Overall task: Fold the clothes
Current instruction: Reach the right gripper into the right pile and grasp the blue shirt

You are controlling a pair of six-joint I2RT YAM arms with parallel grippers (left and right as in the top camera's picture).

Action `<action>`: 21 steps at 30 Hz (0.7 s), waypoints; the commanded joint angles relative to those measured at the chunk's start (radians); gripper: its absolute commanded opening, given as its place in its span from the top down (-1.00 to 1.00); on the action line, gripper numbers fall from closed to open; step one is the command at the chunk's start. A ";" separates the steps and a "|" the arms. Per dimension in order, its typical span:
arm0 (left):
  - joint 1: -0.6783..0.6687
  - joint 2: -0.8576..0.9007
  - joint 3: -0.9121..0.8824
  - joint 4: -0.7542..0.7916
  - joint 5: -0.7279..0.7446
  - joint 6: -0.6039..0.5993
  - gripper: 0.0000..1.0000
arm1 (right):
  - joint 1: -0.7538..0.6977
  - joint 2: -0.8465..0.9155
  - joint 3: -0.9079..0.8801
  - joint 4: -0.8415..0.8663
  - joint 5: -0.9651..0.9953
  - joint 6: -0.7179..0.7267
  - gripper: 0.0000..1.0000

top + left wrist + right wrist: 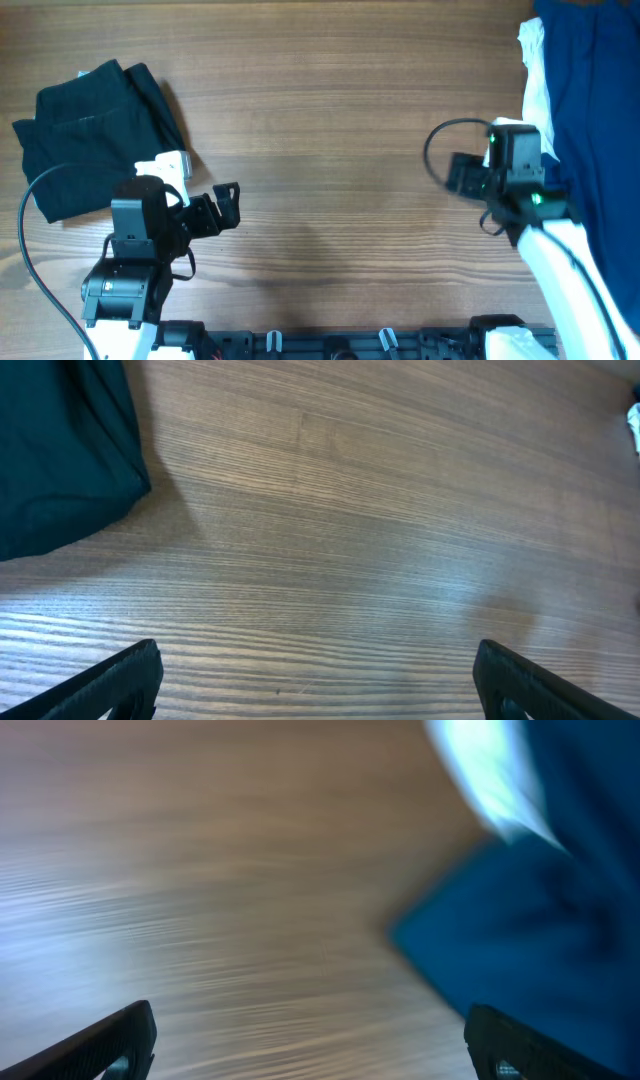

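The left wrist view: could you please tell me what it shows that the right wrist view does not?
Only the left wrist view: a black garment at upper left. Only the right wrist view: a blue shirt and white cloth at right, blurred. Both: the wooden table, with the left tool or right tool open and empty over it.
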 commanded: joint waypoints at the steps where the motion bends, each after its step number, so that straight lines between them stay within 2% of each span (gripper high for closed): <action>1: 0.001 -0.004 0.022 -0.001 0.021 -0.010 -0.99 | -0.106 0.169 0.017 0.007 0.188 0.145 -1.00; 8: 0.001 -0.004 0.022 -0.005 0.021 -0.010 -1.00 | -0.200 0.407 0.017 0.108 0.126 0.127 -0.96; 16: 0.001 -0.004 0.022 -0.007 0.028 -0.010 -0.99 | -0.207 0.473 0.017 0.207 0.219 0.128 -0.91; 21: 0.001 -0.004 0.022 -0.007 0.027 -0.010 -0.99 | -0.229 0.482 0.009 0.206 0.232 0.139 -0.69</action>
